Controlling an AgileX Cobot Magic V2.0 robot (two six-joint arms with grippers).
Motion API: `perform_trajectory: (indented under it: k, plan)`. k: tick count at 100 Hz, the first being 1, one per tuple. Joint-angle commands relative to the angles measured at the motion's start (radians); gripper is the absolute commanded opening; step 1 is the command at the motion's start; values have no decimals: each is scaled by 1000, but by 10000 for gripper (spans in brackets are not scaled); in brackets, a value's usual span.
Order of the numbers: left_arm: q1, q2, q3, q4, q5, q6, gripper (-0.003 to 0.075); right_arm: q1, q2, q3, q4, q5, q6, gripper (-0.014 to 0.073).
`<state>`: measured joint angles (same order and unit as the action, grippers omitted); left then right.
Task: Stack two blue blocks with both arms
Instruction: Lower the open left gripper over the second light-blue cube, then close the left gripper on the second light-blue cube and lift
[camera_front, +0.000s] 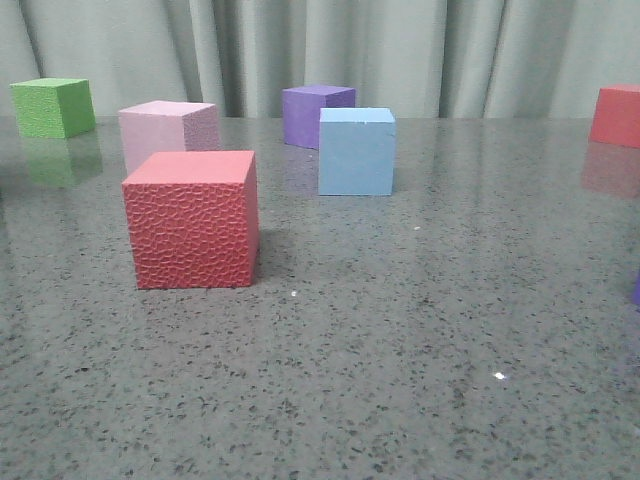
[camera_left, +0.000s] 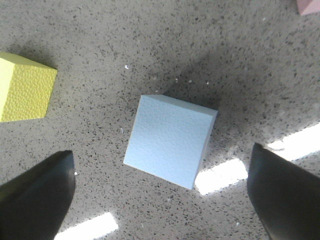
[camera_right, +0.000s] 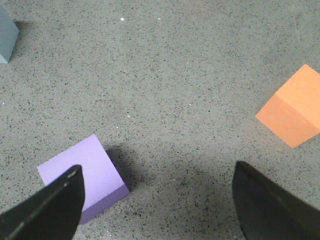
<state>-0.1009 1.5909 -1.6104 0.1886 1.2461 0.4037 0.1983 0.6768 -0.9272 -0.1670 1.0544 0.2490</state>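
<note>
Two sets of jaws stand spread wide above the speckled desk (camera_front: 400, 340), neither grasping anything. One blue block (camera_left: 170, 140) lies on the desk between the left gripper (camera_left: 165, 192) jaws, untouched by either, with a yellow cube (camera_left: 25, 90) off beyond one jaw. Beneath the right gripper (camera_right: 157, 200), a purple cube (camera_right: 82, 172) sits partly under one jaw, an orange cube (camera_right: 295, 107) lies beyond the other, and the second blue block (camera_front: 356, 150) rests on the desk farther off.

Cube (camera_front: 319, 115) just behind block (camera_front: 356, 151)
</note>
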Motion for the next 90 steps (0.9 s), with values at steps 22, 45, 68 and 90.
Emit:
perform_trajectory:
  k: [22,45,68,90]
  plan:
    - [-2,13,-33,36,31,27,672,-8,-3,-20,-27,-64,-8,600]
    - [-2,37,-33,38,32,27,672,-8,-3,-20,-27,-64,-8,600]
    - [-2,62,-33,47,32,27,672,-8,-3,-20,-27,-68,-8,600]
    - [-2,94,-33,55,32,27,672,-8,-3,-20,-27,-74,-8,600]
